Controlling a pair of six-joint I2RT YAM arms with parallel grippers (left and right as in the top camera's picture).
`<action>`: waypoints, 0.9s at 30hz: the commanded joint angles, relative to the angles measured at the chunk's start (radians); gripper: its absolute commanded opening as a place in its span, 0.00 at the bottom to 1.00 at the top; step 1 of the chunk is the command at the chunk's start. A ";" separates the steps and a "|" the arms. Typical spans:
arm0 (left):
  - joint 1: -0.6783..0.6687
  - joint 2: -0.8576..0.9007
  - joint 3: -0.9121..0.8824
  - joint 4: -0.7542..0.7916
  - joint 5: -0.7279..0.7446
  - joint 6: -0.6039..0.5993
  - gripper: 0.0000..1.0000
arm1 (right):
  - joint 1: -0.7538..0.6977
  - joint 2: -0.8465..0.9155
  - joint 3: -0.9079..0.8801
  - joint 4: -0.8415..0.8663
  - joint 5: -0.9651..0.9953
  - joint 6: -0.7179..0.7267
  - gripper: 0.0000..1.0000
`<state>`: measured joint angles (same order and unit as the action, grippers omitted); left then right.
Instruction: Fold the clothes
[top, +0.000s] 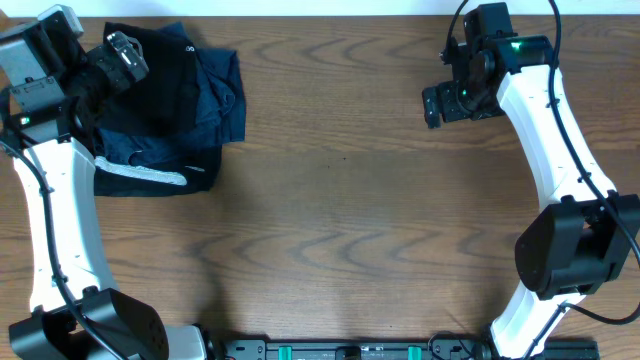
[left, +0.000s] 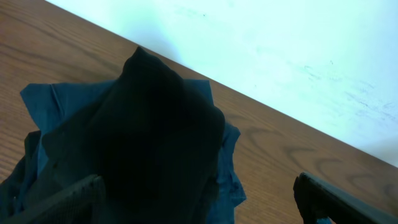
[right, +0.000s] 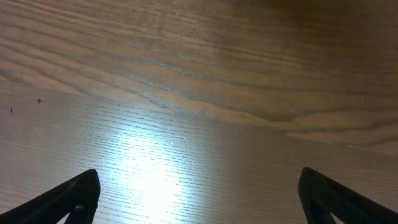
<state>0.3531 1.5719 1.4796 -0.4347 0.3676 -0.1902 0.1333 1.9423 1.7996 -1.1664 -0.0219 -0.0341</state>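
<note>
The black top (top: 165, 60) lies bunched up on a pile of clothes at the table's far left corner. In the left wrist view it is a dark peaked mound (left: 155, 124) lying on navy fabric. Its collar, label and logos do not show. My left gripper (top: 125, 55) hovers over the pile. Its jaws (left: 199, 208) are open, one finger at the black fabric's left side and the other over bare wood. My right gripper (top: 450, 100) is open and empty above bare table at the far right. Its fingers (right: 199, 202) are spread wide over the wood.
Navy blue garments (top: 220, 95) lie under and to the right of the black top, and also show in the left wrist view (left: 227, 168). A black folded piece with a silvery-white stripe (top: 150, 177) lies at the pile's near side. A white wall (left: 280, 56) runs behind the table's far edge.
</note>
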 joint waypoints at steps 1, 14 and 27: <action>0.002 0.006 0.005 0.002 0.010 -0.003 0.98 | -0.001 -0.051 0.002 0.011 0.018 -0.008 0.99; 0.002 0.006 0.005 0.001 0.010 -0.003 0.98 | 0.059 -0.549 0.002 0.426 -0.100 -0.027 0.99; 0.002 0.006 0.005 0.001 0.010 -0.003 0.98 | 0.070 -1.051 -0.262 0.418 -0.100 -0.027 0.99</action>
<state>0.3531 1.5719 1.4796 -0.4366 0.3676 -0.1902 0.1940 0.9482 1.6302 -0.7414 -0.1169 -0.0471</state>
